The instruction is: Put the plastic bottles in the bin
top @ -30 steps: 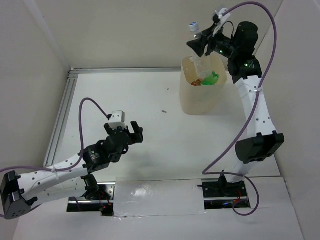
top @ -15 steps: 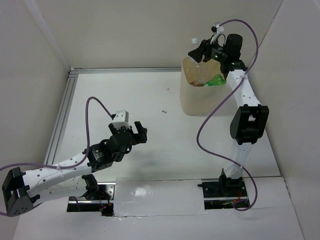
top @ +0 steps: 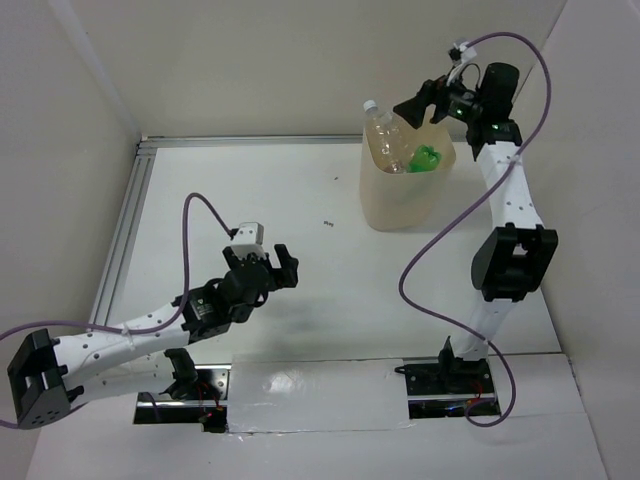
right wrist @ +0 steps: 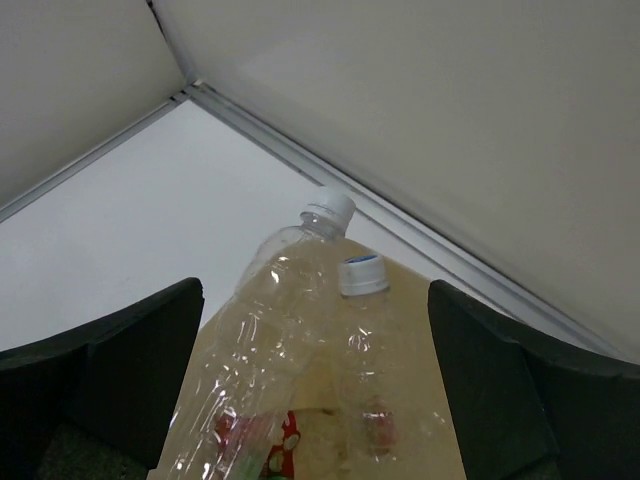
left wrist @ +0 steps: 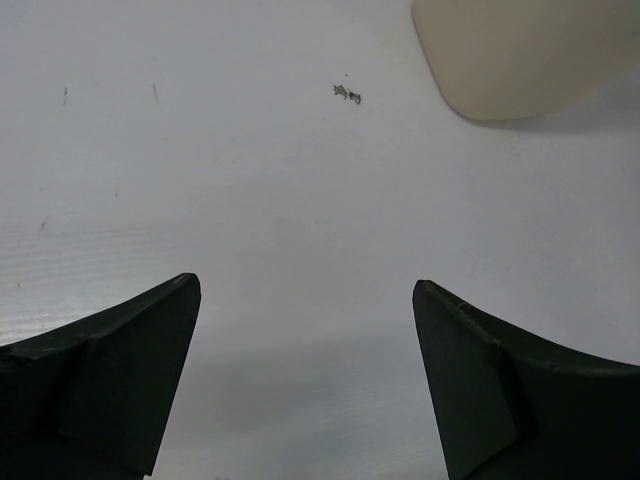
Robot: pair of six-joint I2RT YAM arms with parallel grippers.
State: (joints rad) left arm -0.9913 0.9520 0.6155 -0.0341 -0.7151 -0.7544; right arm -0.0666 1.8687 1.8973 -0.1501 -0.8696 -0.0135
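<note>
The beige bin (top: 400, 195) stands at the back right of the table. A large clear bottle (top: 380, 128) leans in it, its white cap poking over the rim, beside a green bottle (top: 426, 157). My right gripper (top: 418, 104) hangs open just above the bin. In the right wrist view the large clear bottle (right wrist: 262, 340), a smaller clear bottle (right wrist: 365, 330) and a red-labelled bottle (right wrist: 288, 447) lie inside the bin (right wrist: 425, 330), below the open right gripper (right wrist: 312, 295). My left gripper (top: 283, 264) is open and empty over bare table, left gripper (left wrist: 305, 285) facing the bin's base (left wrist: 520, 50).
An aluminium rail (top: 128, 230) runs along the table's left and back edges. White walls close in on three sides. A small dark speck (top: 327, 223) marks the table left of the bin. A strip of tape (top: 310, 395) lies between the arm bases.
My right gripper has opened and let go of the large clear bottle, which now leans in the bin. The right arm has shifted slightly. The left arm has crept a little to the right.
</note>
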